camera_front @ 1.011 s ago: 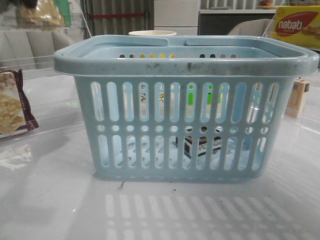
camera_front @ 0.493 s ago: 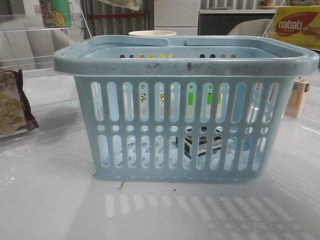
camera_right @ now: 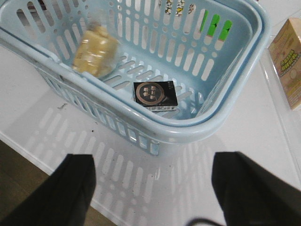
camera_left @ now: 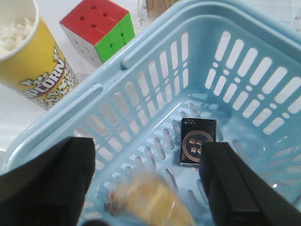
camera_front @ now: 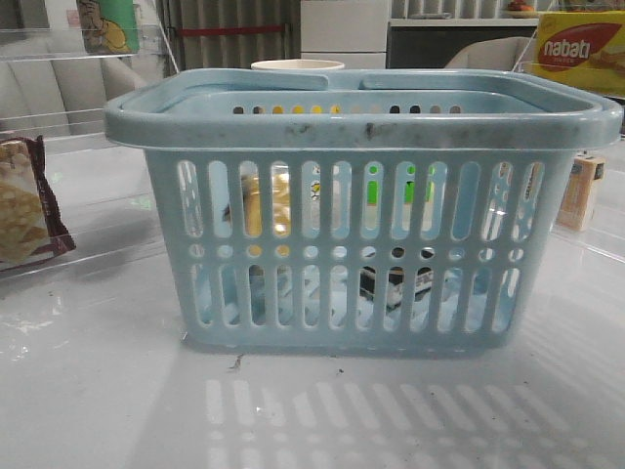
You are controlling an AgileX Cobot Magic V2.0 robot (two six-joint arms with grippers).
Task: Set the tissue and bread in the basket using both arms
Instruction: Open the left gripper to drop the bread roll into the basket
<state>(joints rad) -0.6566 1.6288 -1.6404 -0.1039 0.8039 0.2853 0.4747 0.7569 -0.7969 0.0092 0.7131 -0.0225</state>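
Bread [camera_left: 148, 200] motion-blurred inside basket [camera_left: 244, 56]

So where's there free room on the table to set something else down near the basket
Bare table runs along the basket's near long side. Behind it is crowded: popcorn cup and Rubik's cube. A tan carton flanks one short end. Inside, bread and tissue leave floor between them.

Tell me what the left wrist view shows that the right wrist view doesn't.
Only the left wrist view shows the yellow popcorn cup and the whole cube puzzle outside the basket. Only the right wrist view shows the bare table under the open right gripper. Both show the light-blue basket, the dark tissue lying flat on its floor, and the blurred bread inside it, below the open left gripper.
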